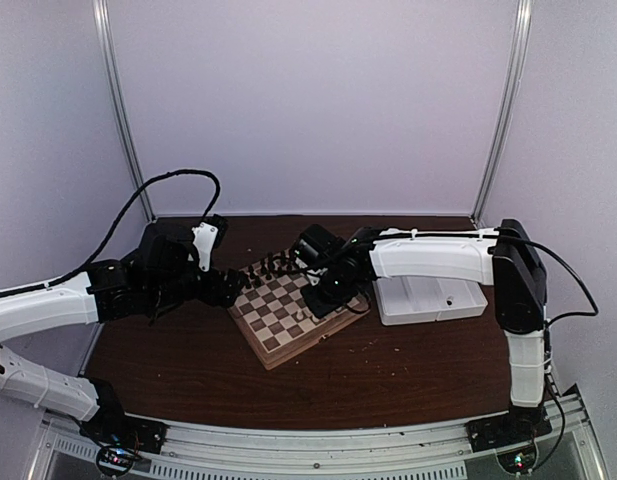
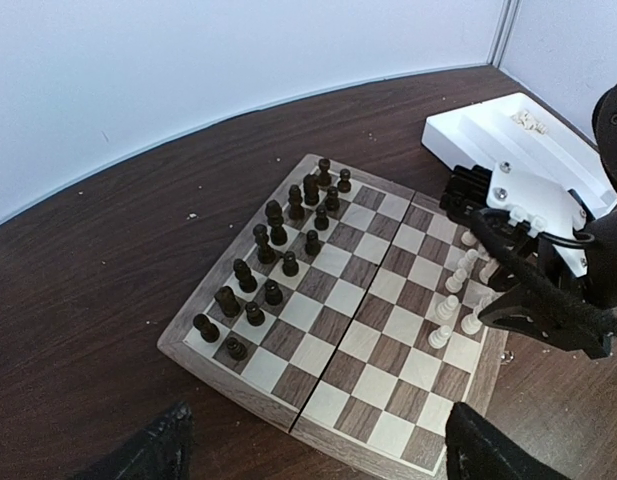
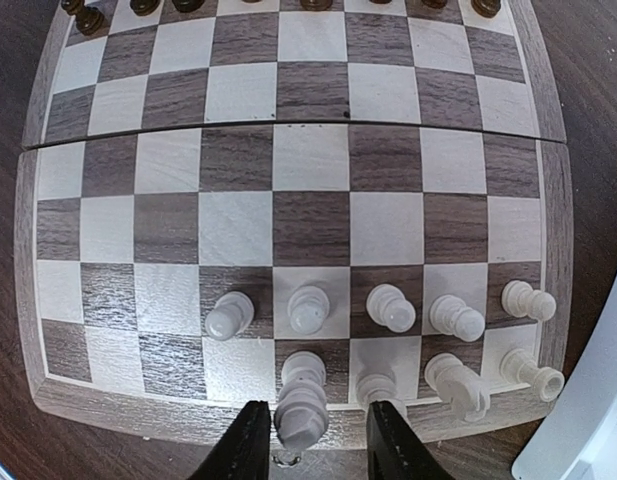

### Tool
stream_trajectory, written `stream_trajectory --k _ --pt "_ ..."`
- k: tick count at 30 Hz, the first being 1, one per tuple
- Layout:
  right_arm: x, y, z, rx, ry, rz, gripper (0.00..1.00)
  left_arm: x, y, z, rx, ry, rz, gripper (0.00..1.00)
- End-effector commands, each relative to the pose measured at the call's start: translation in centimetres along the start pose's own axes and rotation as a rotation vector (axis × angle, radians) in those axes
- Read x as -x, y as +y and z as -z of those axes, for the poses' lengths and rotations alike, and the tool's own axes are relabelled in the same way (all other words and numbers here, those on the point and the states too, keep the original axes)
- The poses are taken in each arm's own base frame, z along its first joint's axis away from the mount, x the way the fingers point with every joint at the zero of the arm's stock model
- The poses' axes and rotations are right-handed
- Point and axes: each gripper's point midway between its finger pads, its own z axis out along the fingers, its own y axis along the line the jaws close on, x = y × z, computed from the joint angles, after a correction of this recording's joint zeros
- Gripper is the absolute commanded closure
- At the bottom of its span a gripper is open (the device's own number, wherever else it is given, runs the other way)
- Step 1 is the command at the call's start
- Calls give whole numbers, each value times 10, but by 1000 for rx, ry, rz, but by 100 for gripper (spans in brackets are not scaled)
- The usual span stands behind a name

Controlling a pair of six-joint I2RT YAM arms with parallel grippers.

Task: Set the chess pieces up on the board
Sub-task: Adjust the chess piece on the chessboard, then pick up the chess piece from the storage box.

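The board (image 1: 275,358) lies at an angle in the middle of the table. Dark figures (image 2: 278,250) fill its far-left rows. Several cream-white chess pieces (image 3: 388,308) stand in two rows at the edge near the tray, also seen in the left wrist view (image 2: 453,300). My right gripper (image 3: 316,420) hangs over that edge, open, its fingers on either side of one tall white piece (image 3: 302,400) that stands on a dark back-row square; the right finger is clear of it. My left gripper (image 2: 318,460) is wide open and empty, just off the board's left corner.
A white tray (image 1: 428,298) sits right of the board, with a few small pieces (image 2: 528,120) in its far end. It also shows at the right wrist view's corner (image 3: 588,420). The right arm (image 1: 428,255) reaches over the tray.
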Motion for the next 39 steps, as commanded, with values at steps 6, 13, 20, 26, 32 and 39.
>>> stream_trajectory --k 6,13,20,26,32,39 --pt "34 -4 71 25 -187 -6 63 17 -3 3 -24 -38 14 13" --pt "38 -57 118 -118 -305 -50 57 14 -6 3 -36 -5 43 12" --pt "13 -144 131 -208 -311 -225 59 17 -20 -5 -78 79 64 11" --pt "-17 -214 130 -230 -307 -402 59 30 -30 -6 -119 80 55 2" --pt "-41 -269 131 -296 -319 -549 61 39 -30 -9 -117 19 63 2" --pt "-38 -290 135 -301 -407 -631 63 45 -18 -19 -71 -14 44 2"
